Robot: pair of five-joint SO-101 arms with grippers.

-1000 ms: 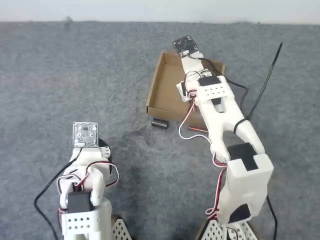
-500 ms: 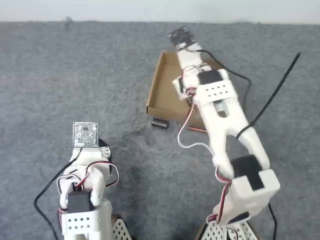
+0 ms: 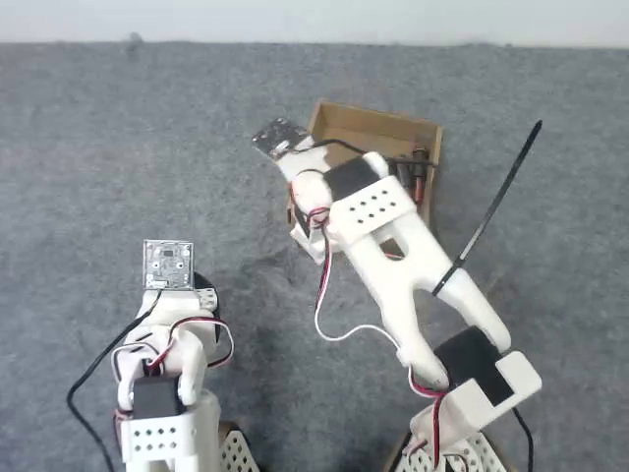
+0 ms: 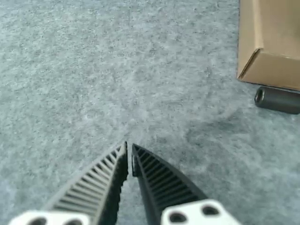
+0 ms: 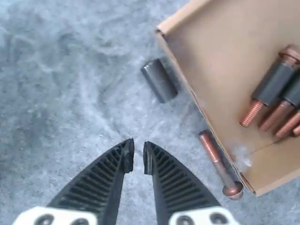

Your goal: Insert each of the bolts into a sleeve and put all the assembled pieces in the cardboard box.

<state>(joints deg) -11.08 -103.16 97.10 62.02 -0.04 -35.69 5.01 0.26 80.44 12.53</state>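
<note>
Hovering nearly closed and empty at the high view's lower left, the left tool (image 4: 129, 149) faced grey desk (image 4: 70, 70), while mid-frame the right tool (image 5: 138, 152), narrow and empty, hung near a loose sleeve (image 5: 160, 80) and bolt (image 5: 219, 166) just beside the upper-centre cardboard box (image 5: 220, 70) holding assembled pieces (image 5: 274, 86).

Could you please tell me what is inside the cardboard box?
Sleeved bolts lie side by side at one end of the cardboard box; the right arm covers part of its floor in the high view.

Open cardboard box (image 5: 220, 61) holding sleeved copper bolts (image 5: 274, 86) side by side; just outside its wall, one empty dark sleeve (image 5: 160, 80) and one bare bolt (image 5: 219, 163), both lying flat
</note>
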